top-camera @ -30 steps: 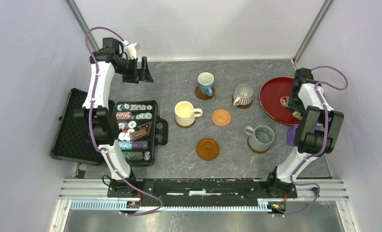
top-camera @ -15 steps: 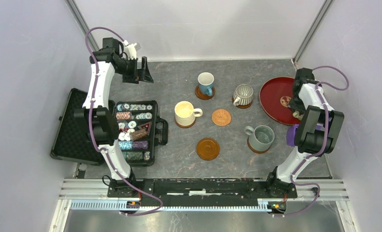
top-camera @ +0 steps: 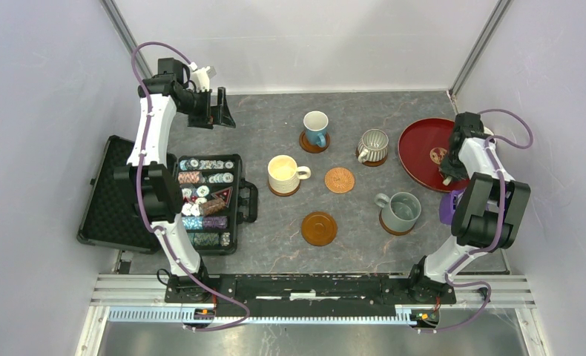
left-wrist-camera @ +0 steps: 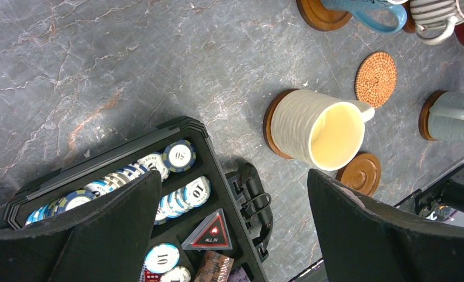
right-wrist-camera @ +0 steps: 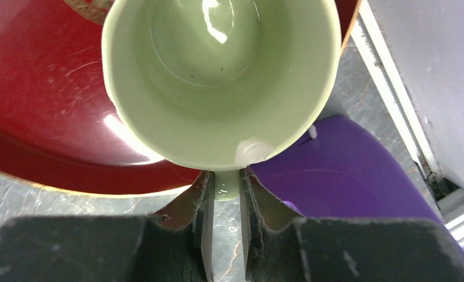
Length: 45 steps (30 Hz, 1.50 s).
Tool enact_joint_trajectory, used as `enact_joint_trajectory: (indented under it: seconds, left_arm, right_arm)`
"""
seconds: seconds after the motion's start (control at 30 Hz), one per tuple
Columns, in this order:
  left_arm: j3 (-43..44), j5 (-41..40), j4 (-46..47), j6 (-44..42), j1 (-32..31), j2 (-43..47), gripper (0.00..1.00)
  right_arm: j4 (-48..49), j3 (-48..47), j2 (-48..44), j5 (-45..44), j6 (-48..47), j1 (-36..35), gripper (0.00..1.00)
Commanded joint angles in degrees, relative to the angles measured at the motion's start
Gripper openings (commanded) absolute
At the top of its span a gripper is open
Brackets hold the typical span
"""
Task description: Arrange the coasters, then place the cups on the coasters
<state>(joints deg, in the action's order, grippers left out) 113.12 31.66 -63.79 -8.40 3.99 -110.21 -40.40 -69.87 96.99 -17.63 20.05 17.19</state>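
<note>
Four cups stand upright, each on a dark brown coaster (top-camera: 310, 148). The blue cup (top-camera: 316, 124) is at the back. The ribbed grey-white cup (top-camera: 373, 144) is to its right. The cream-yellow cup (top-camera: 282, 172) is near the middle, and the grey-blue cup (top-camera: 403, 210) is at the front right. Two coasters lie flat among them with nothing on top: the orange patterned coaster (top-camera: 340, 179) and, nearer, the bare brown coaster (top-camera: 319, 228). The green cup (right-wrist-camera: 221, 76) is empty, mouth up, over the red tray (right-wrist-camera: 36, 88). The right gripper (right-wrist-camera: 224, 235) pinches its handle.
</note>
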Motion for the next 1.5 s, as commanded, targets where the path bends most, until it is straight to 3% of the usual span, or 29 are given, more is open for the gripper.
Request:
enact_joint_trajectory:
  seconds: [0.0, 0.6, 1.07, 1.47]
  left_arm:
    - [2.54, 1.28, 0.21, 0.03, -0.12, -0.76, 1.00]
    - [1.43, 1.04, 0.17, 0.02, -0.18, 0.08, 1.00]
    - [-0.62, 0.07, 0.24, -0.59, -0.15, 1.63, 1.00]
    - [-0.58, -0.63, 0.24, -0.86, -0.12, 1.58, 1.00]
  right_arm:
    - [2.70, 0.95, -2.99, 9.65, -2.64, -1.56, 0.00]
    - [3.35, -6.66, 1.01, 28.21, -25.75, -0.94, 0.00]
    - [1.14, -10.55, 5.65, 30.73, -32.98, -0.92, 0.55]
    - [-0.18, -10.14, 8.69, 30.69, -40.65, -0.85, 0.55]
